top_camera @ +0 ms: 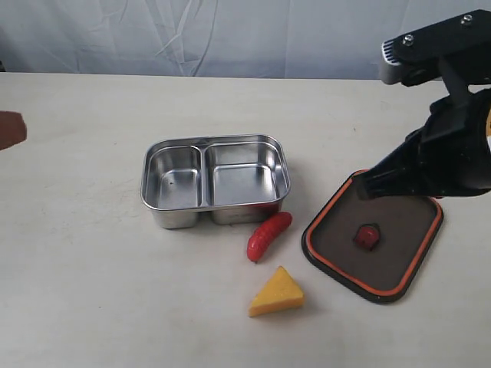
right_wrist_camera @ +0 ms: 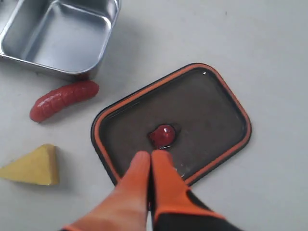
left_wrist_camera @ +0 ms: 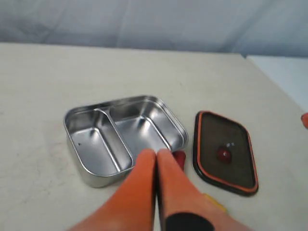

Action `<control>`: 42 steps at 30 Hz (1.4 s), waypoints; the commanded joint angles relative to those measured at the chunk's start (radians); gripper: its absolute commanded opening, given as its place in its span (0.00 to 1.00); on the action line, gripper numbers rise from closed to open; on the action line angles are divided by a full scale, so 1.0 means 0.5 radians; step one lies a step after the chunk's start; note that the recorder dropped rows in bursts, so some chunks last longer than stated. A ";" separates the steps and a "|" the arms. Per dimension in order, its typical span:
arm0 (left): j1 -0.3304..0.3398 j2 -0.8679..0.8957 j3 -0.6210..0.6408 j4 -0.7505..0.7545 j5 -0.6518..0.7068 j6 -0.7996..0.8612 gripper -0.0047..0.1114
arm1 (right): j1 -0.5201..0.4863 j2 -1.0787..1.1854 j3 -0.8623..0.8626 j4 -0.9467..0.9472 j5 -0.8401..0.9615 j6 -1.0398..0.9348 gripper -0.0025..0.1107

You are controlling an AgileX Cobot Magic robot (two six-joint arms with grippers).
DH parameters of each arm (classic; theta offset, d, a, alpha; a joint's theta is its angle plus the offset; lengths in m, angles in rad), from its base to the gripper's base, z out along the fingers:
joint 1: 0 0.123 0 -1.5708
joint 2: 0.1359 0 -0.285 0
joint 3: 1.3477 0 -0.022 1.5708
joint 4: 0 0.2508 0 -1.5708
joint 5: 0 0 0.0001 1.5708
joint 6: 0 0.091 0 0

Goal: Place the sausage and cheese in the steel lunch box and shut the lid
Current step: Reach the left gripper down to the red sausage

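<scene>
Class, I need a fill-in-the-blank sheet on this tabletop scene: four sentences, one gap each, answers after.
1. The steel lunch box has ____ compartments, both empty.
2. Between the box and the cheese lies the ____.
3. The lid rests on the ____, not on the box.
4. The left gripper and the right gripper both have their jaws ____.
Missing words: two; sausage; table; shut.

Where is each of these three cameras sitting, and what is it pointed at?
Exterior view: off the arms, looking down at the steel lunch box, sausage, cheese and lid; the right arm shows.
Left wrist view: on the left arm, facing the box; its shut left gripper shows.
Right wrist view: on the right arm, over the lid; its shut right gripper shows.
All three share box and lid.
</scene>
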 commanded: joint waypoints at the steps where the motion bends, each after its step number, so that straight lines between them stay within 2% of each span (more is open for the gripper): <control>1: -0.057 0.562 -0.245 -0.105 0.199 0.280 0.04 | -0.001 -0.076 -0.007 -0.139 0.163 0.079 0.02; 3: -0.266 0.726 -0.336 0.003 0.209 0.267 0.04 | -0.001 -0.128 -0.007 -0.314 0.278 0.187 0.02; 4: -0.455 0.796 -0.357 0.085 0.115 0.232 0.04 | -0.001 -0.162 -0.007 -0.419 0.346 0.258 0.02; 5: -0.578 0.828 -0.372 0.136 0.029 0.212 0.04 | -0.001 -0.183 -0.007 -0.471 0.382 0.283 0.02; 6: -0.815 0.882 -0.397 0.292 -0.173 0.094 0.04 | -0.001 -0.225 -0.007 -0.520 0.444 0.287 0.02; 8: -1.078 0.952 -0.431 0.554 -0.402 -0.087 0.04 | -0.001 -0.265 -0.007 -0.542 0.507 0.292 0.02; 11: -1.393 1.090 -0.456 0.936 -0.654 -0.380 0.04 | -0.001 -0.317 -0.007 -0.550 0.604 0.302 0.02; 14: -1.601 1.238 -0.456 1.206 -0.800 -0.659 0.04 | -0.001 -0.365 -0.007 -0.550 0.630 0.324 0.02; 17: -1.678 1.398 -0.456 1.240 -0.813 -0.725 0.04 | -0.001 -0.407 -0.007 -0.550 0.630 0.324 0.02; 25: -1.781 1.750 -0.456 1.179 -0.793 -0.714 0.05 | -0.001 -0.488 -0.007 -0.543 0.630 0.324 0.02; 28: -1.793 1.825 -0.486 1.091 -0.778 -0.714 0.16 | -0.001 -0.488 -0.007 -0.543 0.630 0.324 0.02; 30: -1.798 1.868 -0.512 1.019 -0.778 -0.705 0.28 | -0.001 -0.488 -0.007 -0.543 0.630 0.324 0.02; 31: -1.798 1.895 -0.528 0.968 -0.778 -0.695 0.37 | -0.001 -0.488 -0.007 -0.543 0.630 0.324 0.02; 34: -1.798 1.971 -0.599 0.912 -0.786 -0.654 0.52 | -0.001 -0.488 -0.007 -0.552 0.630 0.324 0.02; 42: -1.813 2.255 -0.832 0.797 -0.775 -0.654 0.53 | -0.001 -0.488 -0.007 -0.554 0.630 0.324 0.02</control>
